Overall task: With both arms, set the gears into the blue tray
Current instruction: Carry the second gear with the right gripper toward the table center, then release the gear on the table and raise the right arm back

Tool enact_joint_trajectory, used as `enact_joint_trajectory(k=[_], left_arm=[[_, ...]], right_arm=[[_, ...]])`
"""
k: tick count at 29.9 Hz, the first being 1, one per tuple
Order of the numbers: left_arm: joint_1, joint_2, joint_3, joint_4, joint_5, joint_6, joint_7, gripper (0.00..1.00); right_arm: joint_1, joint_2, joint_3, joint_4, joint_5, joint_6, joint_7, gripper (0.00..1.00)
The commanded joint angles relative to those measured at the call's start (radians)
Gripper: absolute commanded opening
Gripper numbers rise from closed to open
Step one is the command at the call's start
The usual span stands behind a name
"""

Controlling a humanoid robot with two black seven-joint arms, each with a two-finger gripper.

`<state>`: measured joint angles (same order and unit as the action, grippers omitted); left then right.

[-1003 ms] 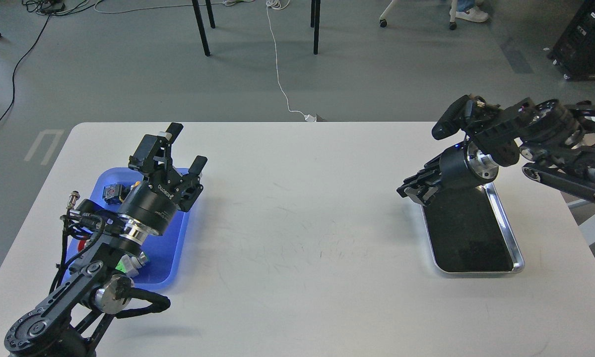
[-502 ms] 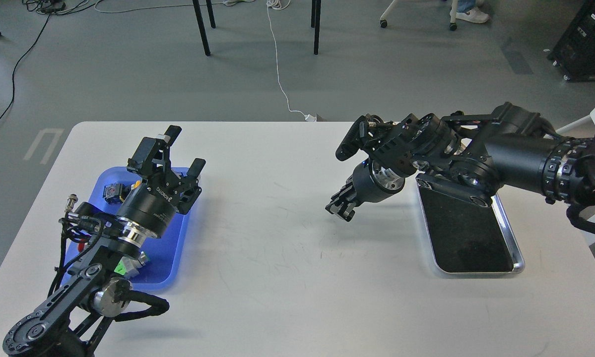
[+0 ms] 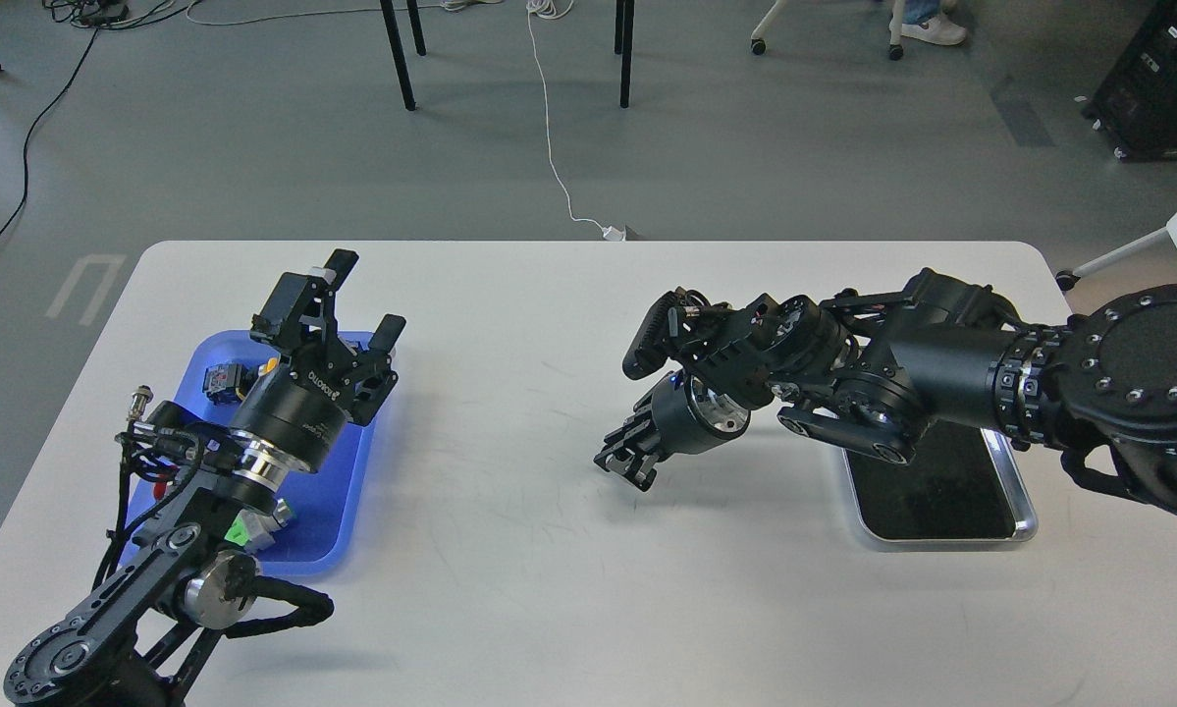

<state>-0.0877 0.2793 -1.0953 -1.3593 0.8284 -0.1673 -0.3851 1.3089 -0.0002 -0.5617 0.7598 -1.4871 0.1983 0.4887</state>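
The blue tray (image 3: 338, 471) lies at the table's left, partly covered by my left arm. My left gripper (image 3: 365, 297) is held open above the tray's far end, and I see nothing between its fingers. My right gripper (image 3: 624, 467) hangs low over the bare table near the middle, pointing down and left, well left of the steel tray (image 3: 1025, 516). Its dark fingers sit close together and I cannot tell them apart. No gears can be made out anywhere, neither at the right fingertips nor on the steel tray's dark inside.
Small parts lie in the blue tray: a grey-blue connector (image 3: 223, 379), a green piece (image 3: 243, 530) and a red piece (image 3: 161, 487). My right forearm (image 3: 941, 368) crosses above the steel tray's far end. Chair legs and cables are on the floor beyond the table.
My right arm has swung left from above the steel tray to the middle of the table, gripper lowering. The left arm has barely moved.
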Motion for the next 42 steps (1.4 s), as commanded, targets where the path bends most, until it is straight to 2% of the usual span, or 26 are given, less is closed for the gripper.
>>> enact_joint_trajectory(k=[1,6,10,14,15,16,17,21,25,28,32,36,42], left_arm=[[0.005,0.003,0.0,0.0,0.0,0.0,0.0,0.98],[0.005,0.0,0.0,0.0,0.0,0.0,0.0,0.98],[0.005,0.001,0.0,-0.001,0.0,0.0,0.0,0.98],[0.005,0.003,0.0,-0.001,0.0,-0.001,0.0,0.98],[0.005,0.003,0.0,-0.001,0.0,-0.001,0.0,0.98],[0.005,0.003,0.0,-0.003,0.0,-0.001,0.0,0.98],[0.005,0.003,0.0,-0.004,0.0,-0.001,0.0,0.98],[0.005,0.008,0.0,-0.011,0.0,-0.001,-0.005,0.98],[0.005,0.008,0.0,-0.011,0.0,0.0,-0.015,0.98],[0.005,0.006,0.002,-0.012,0.0,-0.001,-0.017,0.98],[0.002,0.008,0.012,-0.012,0.003,-0.001,-0.018,0.98],[-0.006,0.008,0.022,-0.023,0.064,0.0,-0.053,0.98],[-0.058,0.014,0.109,-0.03,0.371,0.0,-0.104,0.98]], right_arm=[[-0.007,0.0,-0.02,-0.002,0.002,-0.02,0.0,0.17],[-0.007,0.0,-0.02,0.001,0.02,-0.052,0.0,0.26],[-0.007,0.0,-0.02,0.004,0.056,-0.062,0.0,0.52],[-0.007,0.0,-0.018,0.006,0.062,-0.063,0.0,0.7],[-0.007,0.0,-0.017,0.009,0.065,-0.065,0.0,0.77],[-0.003,0.0,-0.012,0.013,0.074,-0.069,0.0,0.88],[0.001,-0.001,-0.007,0.019,0.094,-0.072,0.0,0.94],[0.036,-0.102,0.025,0.064,0.166,-0.074,0.0,0.97],[0.023,-0.283,0.155,0.154,0.252,-0.072,0.0,0.98],[-0.049,-0.424,0.255,0.237,0.382,-0.076,0.0,0.98],[-0.221,-0.581,0.484,0.318,0.589,-0.076,0.0,0.98],[-0.44,-0.62,0.753,0.328,0.73,-0.077,0.0,0.98],[-0.741,-0.594,1.143,0.316,0.962,-0.076,0.0,0.98]])
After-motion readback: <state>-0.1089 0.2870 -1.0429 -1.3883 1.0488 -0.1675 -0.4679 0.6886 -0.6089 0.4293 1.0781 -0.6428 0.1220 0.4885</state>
